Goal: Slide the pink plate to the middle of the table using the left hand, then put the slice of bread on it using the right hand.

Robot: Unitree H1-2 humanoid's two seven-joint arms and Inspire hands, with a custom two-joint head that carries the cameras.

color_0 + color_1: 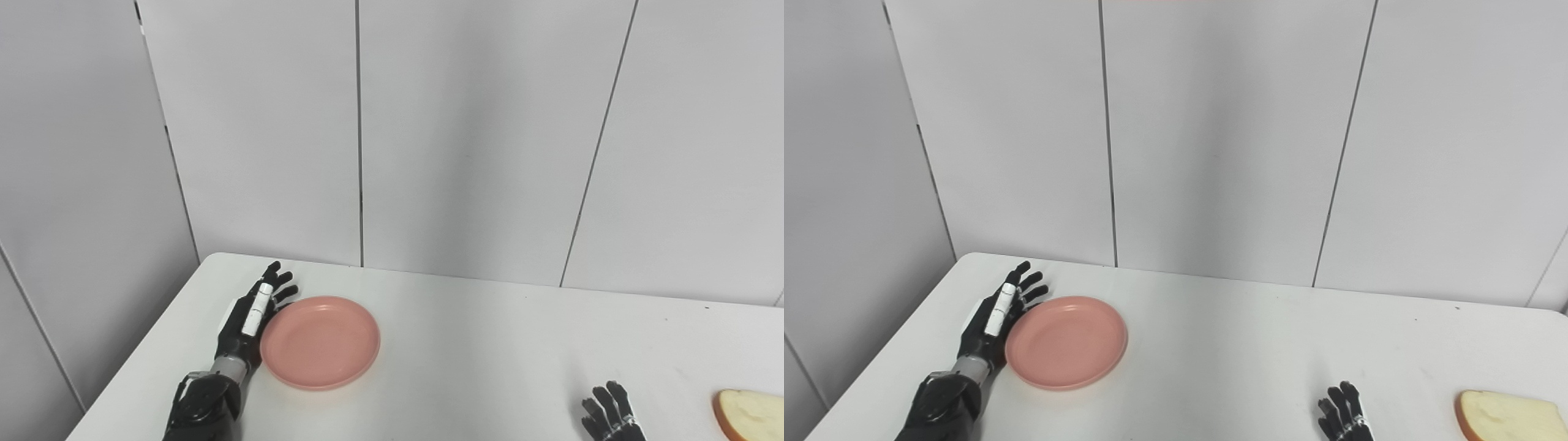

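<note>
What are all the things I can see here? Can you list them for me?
plate: one, pink, empty, on the left part of the table
bread: one slice, pale with a brown crust, at the table's near right, partly cut off by the picture edge
table: one, white, against the wall
wall: grey-white panels with dark seams, behind the table
left hand: one, black with a white strip on one finger, open, fingers straight, against the plate's left rim
right hand: one, black, open, low at the picture's bottom, left of the bread, not touching it
</note>
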